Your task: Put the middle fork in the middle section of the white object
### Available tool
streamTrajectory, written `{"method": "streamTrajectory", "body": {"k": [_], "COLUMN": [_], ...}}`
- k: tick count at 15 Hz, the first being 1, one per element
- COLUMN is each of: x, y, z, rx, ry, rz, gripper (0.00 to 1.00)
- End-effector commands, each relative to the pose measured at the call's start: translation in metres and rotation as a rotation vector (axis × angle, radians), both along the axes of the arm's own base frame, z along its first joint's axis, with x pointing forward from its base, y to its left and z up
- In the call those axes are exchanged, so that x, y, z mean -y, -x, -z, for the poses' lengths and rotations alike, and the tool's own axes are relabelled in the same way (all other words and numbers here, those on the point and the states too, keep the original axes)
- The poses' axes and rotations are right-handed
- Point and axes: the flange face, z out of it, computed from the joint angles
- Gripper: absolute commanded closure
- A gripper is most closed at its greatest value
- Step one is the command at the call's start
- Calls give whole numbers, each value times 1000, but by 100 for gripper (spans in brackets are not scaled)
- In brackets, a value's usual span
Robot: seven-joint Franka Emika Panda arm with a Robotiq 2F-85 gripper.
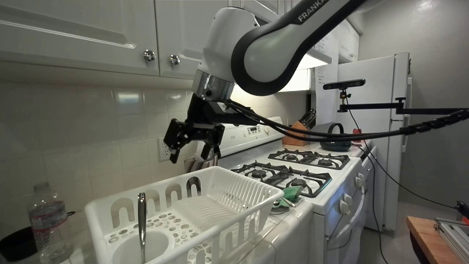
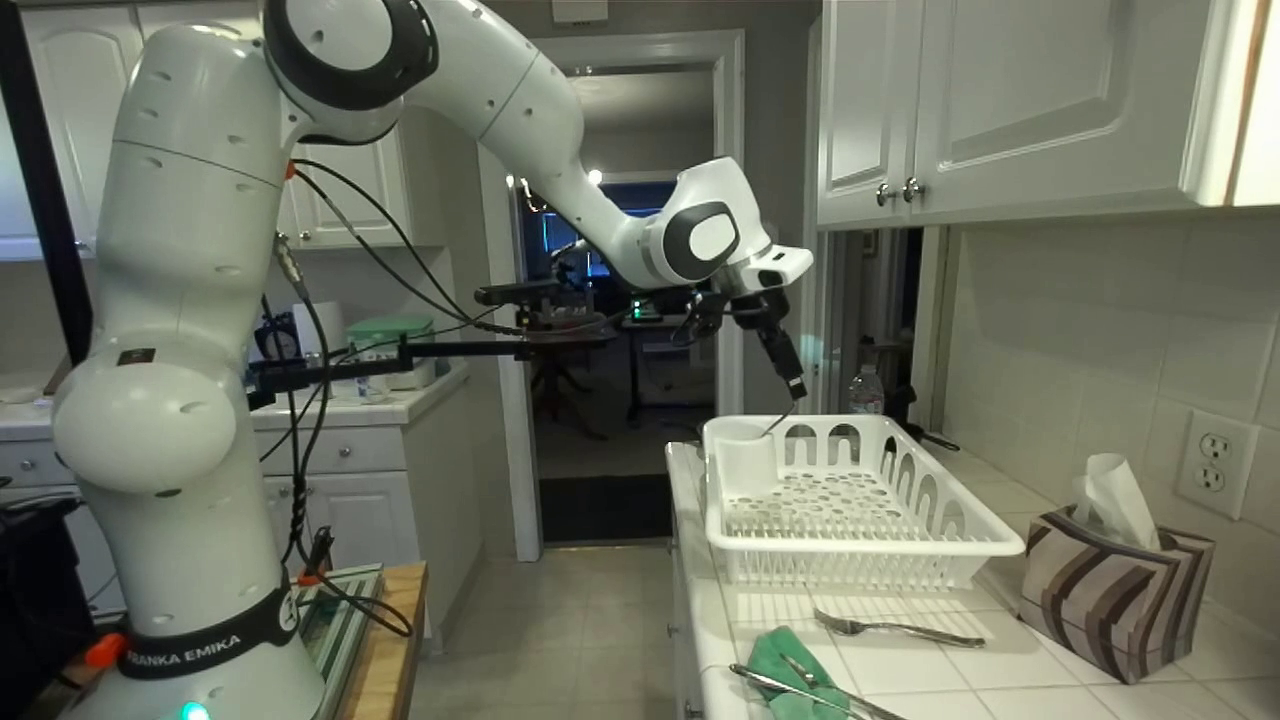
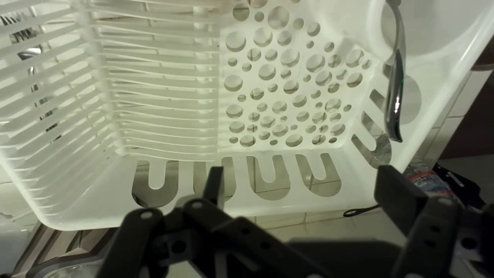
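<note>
The middle fork (image 1: 142, 222), its curved, gleaming metal handle up, leans from a round cup (image 1: 159, 242) in the white plastic rack (image 1: 210, 179) with arched cutouts; above, the black gripper (image 1: 194, 156) hangs, fingers (image 1: 174, 156) apart; farther back, dark grates (image 1: 298, 183) cross a white stove (image 1: 344, 181).

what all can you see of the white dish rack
The white dish rack looks plastic: an open rectangular basket with arched cutouts in its walls, a slatted section, a floor pierced by round holes, and a cup near one corner. It sits upright on the tiled counter. A metal-looking utensil leans in the cup, handle sticking out.
</note>
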Motion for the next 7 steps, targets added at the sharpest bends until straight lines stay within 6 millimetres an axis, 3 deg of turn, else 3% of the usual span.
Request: {"method": "streamTrajectory", "body": {"k": [1,2,7], "x": [14,8,10], "y": [19,4,4], "z": [-9,-1,0], "rx": [-18,-7,-11], "ry": [13,-2,-7], "rz": [-26,-9,-8], "gripper": [0,0,0]}}
